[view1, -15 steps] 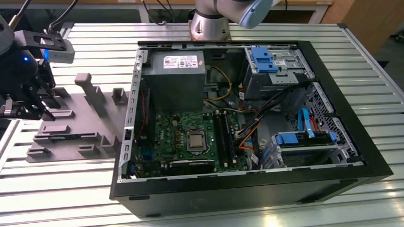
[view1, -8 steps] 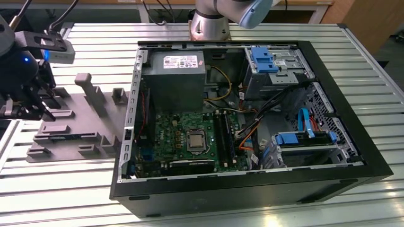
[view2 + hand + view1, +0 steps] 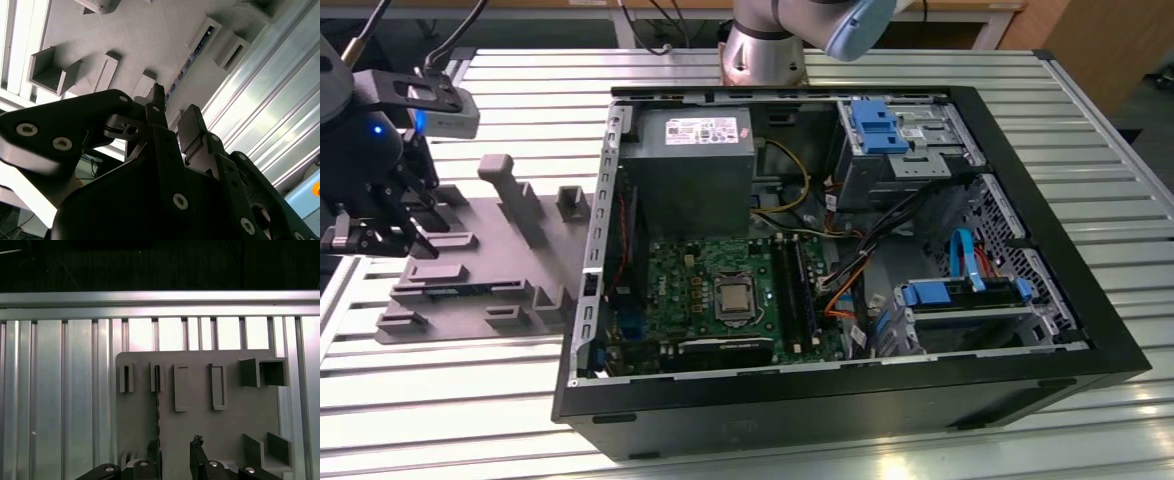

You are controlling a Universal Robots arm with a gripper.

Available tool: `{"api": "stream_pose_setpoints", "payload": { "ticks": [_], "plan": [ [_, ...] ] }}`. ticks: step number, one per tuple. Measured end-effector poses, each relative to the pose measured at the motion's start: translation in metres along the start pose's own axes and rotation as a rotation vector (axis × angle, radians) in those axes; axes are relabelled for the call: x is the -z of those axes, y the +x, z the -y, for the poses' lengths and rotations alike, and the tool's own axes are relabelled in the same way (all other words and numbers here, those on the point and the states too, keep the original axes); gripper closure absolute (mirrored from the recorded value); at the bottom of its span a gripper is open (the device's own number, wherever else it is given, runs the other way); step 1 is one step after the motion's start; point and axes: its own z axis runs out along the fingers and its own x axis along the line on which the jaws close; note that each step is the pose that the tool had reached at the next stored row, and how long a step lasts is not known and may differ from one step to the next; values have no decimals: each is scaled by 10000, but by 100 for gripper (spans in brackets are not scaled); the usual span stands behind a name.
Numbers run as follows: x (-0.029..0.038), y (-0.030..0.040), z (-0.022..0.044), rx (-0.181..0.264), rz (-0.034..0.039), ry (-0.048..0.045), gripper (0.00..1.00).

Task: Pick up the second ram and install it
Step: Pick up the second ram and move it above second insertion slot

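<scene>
The second ram (image 3: 158, 407) stands on its thin edge in a slot of the grey fixture plate (image 3: 200, 430), a dark narrow strip also seen in the second wrist view (image 3: 188, 64). My gripper (image 3: 176, 457) hangs just above the plate, open, at the near end of the stick. One finger (image 3: 155, 460) lines up with the stick and the other finger (image 3: 198, 455) stands apart from it. In the exterior view the gripper (image 3: 374, 232) is over the plate's end at that view's left, far from the open computer case (image 3: 854, 400).
The grey fixture plate (image 3: 480, 265) carries several raised holders and posts around the gripper. The case lies open on the slatted aluminium table (image 3: 520, 90), with the green motherboard (image 3: 720, 290), its long black slots (image 3: 794, 285), a power supply (image 3: 687, 170) and blue drive brackets (image 3: 874, 125).
</scene>
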Motion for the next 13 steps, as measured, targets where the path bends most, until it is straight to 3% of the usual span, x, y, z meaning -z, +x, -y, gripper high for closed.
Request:
{"api": "stream_pose_setpoints", "payload": {
  "ticks": [8, 13],
  "plan": [
    [-3, 0, 0, 0, 2, 2, 62],
    [-56, 4, 2, 0, 2, 2, 62]
  ]
}}
